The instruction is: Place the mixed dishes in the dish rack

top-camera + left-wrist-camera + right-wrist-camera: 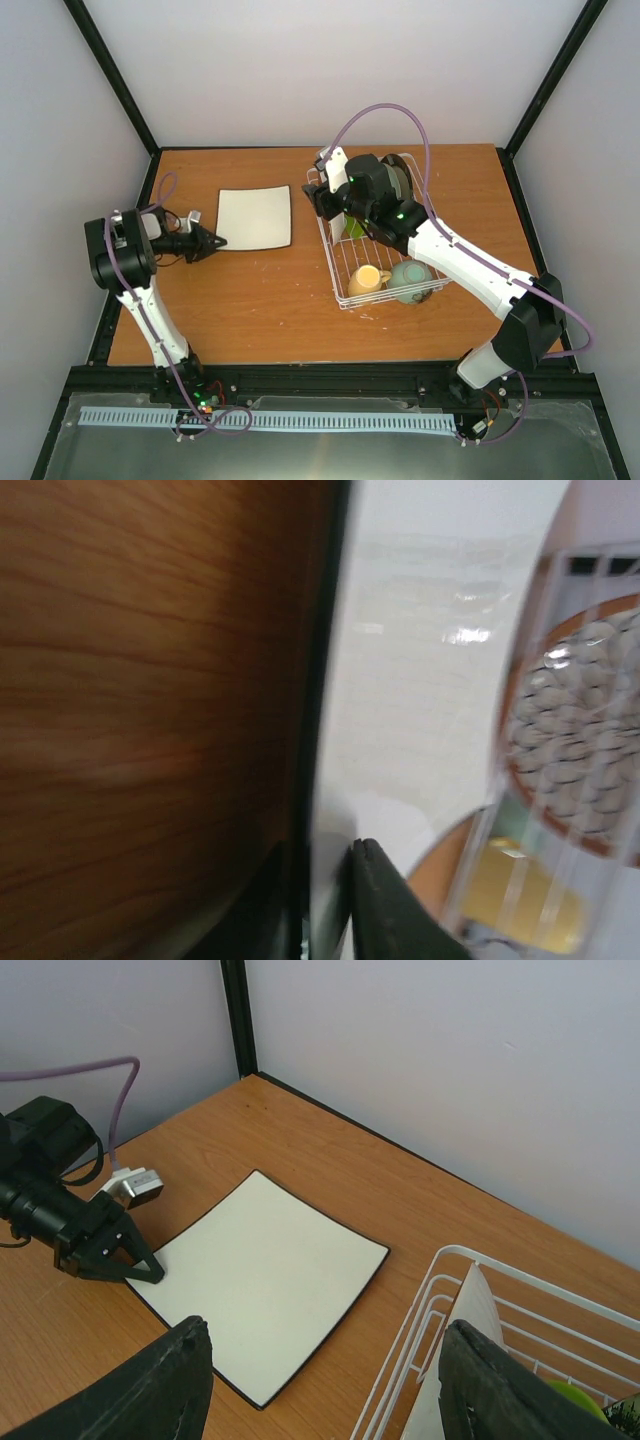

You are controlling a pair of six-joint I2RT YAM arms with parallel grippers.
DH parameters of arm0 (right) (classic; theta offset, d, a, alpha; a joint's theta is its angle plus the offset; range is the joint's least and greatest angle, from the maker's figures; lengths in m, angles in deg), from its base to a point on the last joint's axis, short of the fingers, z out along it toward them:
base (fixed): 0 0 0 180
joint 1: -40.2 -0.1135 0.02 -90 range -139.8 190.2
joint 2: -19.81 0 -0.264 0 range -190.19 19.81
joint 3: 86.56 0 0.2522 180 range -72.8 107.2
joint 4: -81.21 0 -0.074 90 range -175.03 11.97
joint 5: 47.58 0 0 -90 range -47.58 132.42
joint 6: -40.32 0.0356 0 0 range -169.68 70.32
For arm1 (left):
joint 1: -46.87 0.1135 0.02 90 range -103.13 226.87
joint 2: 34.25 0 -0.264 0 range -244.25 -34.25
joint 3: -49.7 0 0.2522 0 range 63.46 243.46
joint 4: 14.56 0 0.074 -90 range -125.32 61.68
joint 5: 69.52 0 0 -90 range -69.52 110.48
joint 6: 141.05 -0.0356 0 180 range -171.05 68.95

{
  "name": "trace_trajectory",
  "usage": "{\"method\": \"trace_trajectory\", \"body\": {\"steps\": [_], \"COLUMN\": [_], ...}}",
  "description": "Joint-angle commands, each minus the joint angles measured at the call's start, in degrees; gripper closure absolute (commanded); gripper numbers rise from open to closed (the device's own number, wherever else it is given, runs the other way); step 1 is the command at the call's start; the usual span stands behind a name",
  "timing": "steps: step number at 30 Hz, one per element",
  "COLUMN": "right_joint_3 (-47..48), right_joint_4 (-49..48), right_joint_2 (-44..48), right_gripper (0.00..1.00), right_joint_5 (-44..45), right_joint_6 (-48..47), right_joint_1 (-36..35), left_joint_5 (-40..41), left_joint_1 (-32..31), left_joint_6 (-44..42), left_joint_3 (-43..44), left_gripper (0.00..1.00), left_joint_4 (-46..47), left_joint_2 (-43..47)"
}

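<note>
Just ahead of our left claw (208,242) lies the plate (255,218). The fingers (385,910) sit narrowly parted astride its dark rim, and whether they pinch it we cannot tell. Our right claw (325,1330) hangs wide apart, with the rack (333,262) just beneath it and the mug (365,280) and bowl (410,282) behind, toward its arm's base.
</note>
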Motion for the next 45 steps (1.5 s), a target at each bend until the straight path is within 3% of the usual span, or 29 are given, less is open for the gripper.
{"method": "trace_trajectory", "body": {"steps": [1,3,15,23,26,30,38,45], "right_joint_3": [-0.27,-0.29,-0.53,-2.07,-2.21,-2.12,-4.22,0.32], "right_joint_4": [-0.97,-0.83,-0.55,-1.94,-2.26,-3.03,-13.02,-19.19], "right_joint_2": [1.16,0.99,0.86,2.48,2.6,2.51,3.19,-1.28], "right_gripper": [0.39,0.39,0.39,0.38,0.33,0.27,0.17,0.17], "right_joint_5": [0.71,0.79,0.28,-0.94,-3.59,-11.32,-42.3,-59.25], "right_joint_6": [-0.54,-0.62,-0.59,0.32,0.81,3.06,17.49,25.83], "right_joint_1": [-0.01,0.01,0.03,0.05,0.16,1.84,14.12,17.36], "left_joint_5": [-0.2,-0.99,-5.6,-14.36,-17.64,-23.63,-33.5,-33.98], "left_joint_1": [-1.18,-1.26,-1.12,0.19,0.38,0.41,0.38,-1.86], "left_joint_6": [-0.73,-0.88,0.94,7.5,9.34,14.33,20.48,22.66], "left_joint_3": [0.13,-0.36,0.11,4.64,7.15,8.97,11.25,10.21], "left_gripper": [0.95,0.99,0.99,0.99,0.99,0.99,0.99,0.99], "left_joint_4": [2.14,2.84,7.41,12.26,13.18,17.04,21.09,20.82], "left_joint_2": [-3.34,-3.04,9.17,20.45,23.05,27.09,34.98,40.58]}}
